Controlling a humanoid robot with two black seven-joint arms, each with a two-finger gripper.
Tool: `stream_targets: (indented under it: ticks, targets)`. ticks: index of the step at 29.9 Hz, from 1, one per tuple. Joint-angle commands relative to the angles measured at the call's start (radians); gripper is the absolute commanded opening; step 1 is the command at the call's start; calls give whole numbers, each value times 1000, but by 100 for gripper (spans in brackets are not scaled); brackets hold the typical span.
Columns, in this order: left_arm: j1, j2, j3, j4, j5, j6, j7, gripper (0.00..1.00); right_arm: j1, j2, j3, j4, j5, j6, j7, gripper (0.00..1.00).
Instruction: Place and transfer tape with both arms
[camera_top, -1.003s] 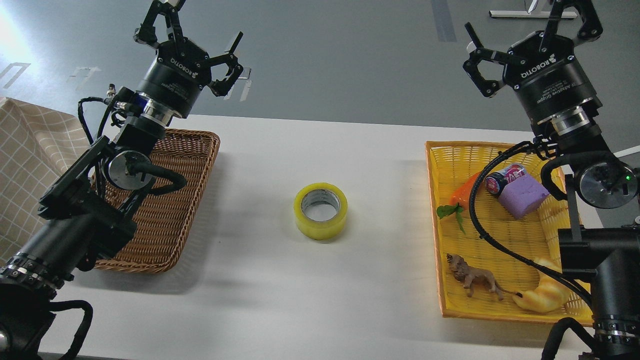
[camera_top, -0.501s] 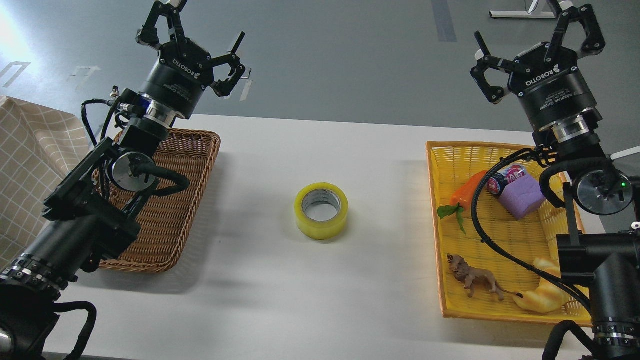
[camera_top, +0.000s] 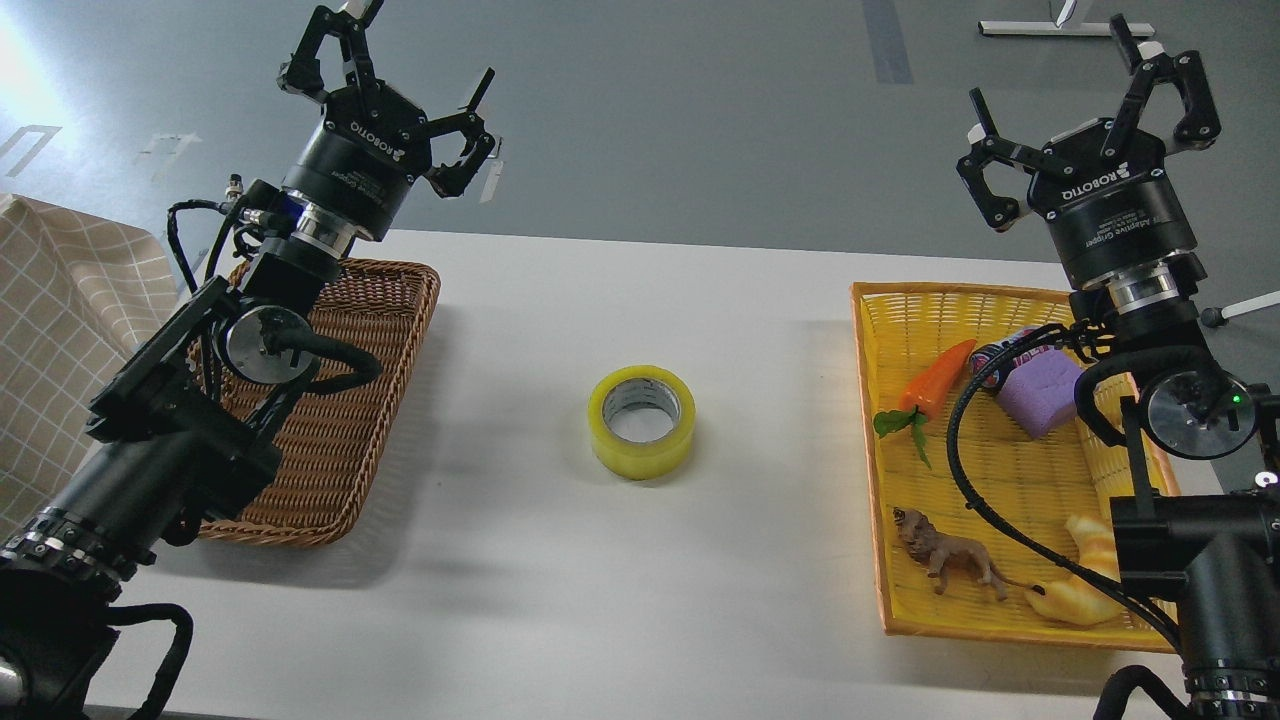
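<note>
The tape (camera_top: 642, 421), a yellowish roll with a grey-white core, lies flat on the white table (camera_top: 640, 600) at its middle, touched by nothing. My left gripper (camera_top: 395, 85) is open and empty, raised above the far end of the brown wicker basket (camera_top: 330, 420), well to the left of the tape. My right gripper (camera_top: 1085, 110) is open and empty, raised above the far end of the yellow basket (camera_top: 1000, 470), well to the right of the tape.
The yellow basket holds a toy carrot (camera_top: 930, 385), a purple block (camera_top: 1040, 392), a small can (camera_top: 1000, 355), a toy lion (camera_top: 950, 562) and a croissant-shaped toy (camera_top: 1075, 590). A checked cloth (camera_top: 60, 330) lies at the left edge.
My right gripper has moved right and slightly down. My left gripper has shifted slightly to the right. The tape has not moved.
</note>
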Motion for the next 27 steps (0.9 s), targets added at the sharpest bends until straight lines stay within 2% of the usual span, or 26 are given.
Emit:
stream_targets:
  ticks: [1,4,9,18,21,27]
  targets:
    - [-3,6,5,-1,6,0,-2,98,-4,0,-4,-1,0,0,0,99]
    - [-3,11,8,-4,34,0,-2,98,-6,0,-6,-1,0,0,0,99]
    - [3,75,8,-96,215,0,-2,98,-21,0,-10,-1,0,0,0,99]
    - [-3,140,24,-266,765,16,-5,98,-64,0,-10,-1,0,0,-3,99]
    - [-20,175,65,-309,975,2,-7,98,-81,0,-9,0,0,0,-3,99]
    - [-81,220,169,-354,1170,10,1,98,-98,0,-6,0,0,0,-3,99]
